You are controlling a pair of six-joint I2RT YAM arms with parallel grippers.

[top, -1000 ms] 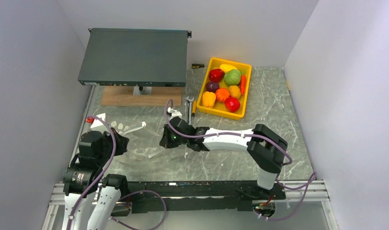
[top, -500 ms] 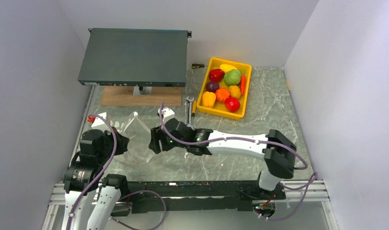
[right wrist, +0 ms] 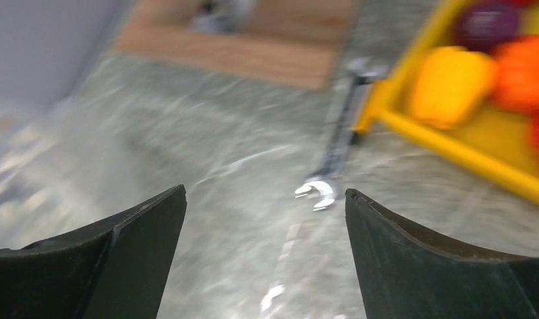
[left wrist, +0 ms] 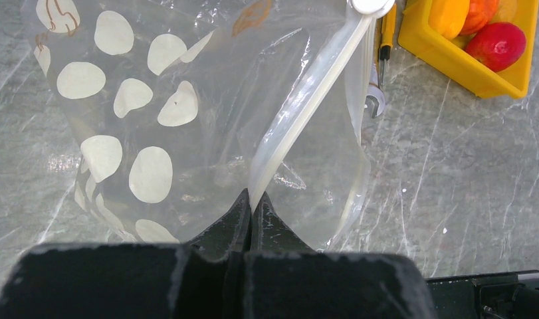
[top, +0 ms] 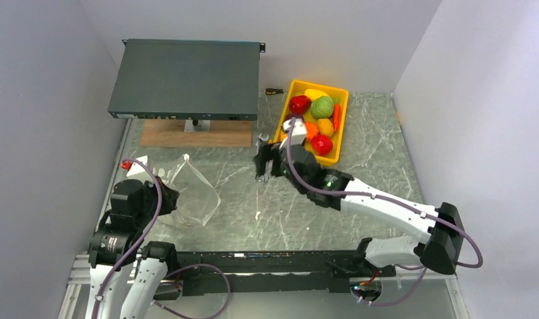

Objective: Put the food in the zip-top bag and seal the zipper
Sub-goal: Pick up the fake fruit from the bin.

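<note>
Top external view: my left claw [left wrist: 251, 203] alone pinches the zipper [left wrist: 300, 109], so the zip-top bag [top: 195, 191] may sag shut; my right claw [top: 267, 169] gapes empty beside food [top: 322, 106] at one o'clock.

1. Left arm [top: 127, 226] tucked near its base, left gripper [left wrist: 251, 206] aimed about three o'clock, jaws pinched on the zipper [left wrist: 300, 113].
2. Right arm [top: 386, 203] stretched toward ten o'clock, right gripper [right wrist: 265, 199] gaping, seemingly empty in the blur.
</note>
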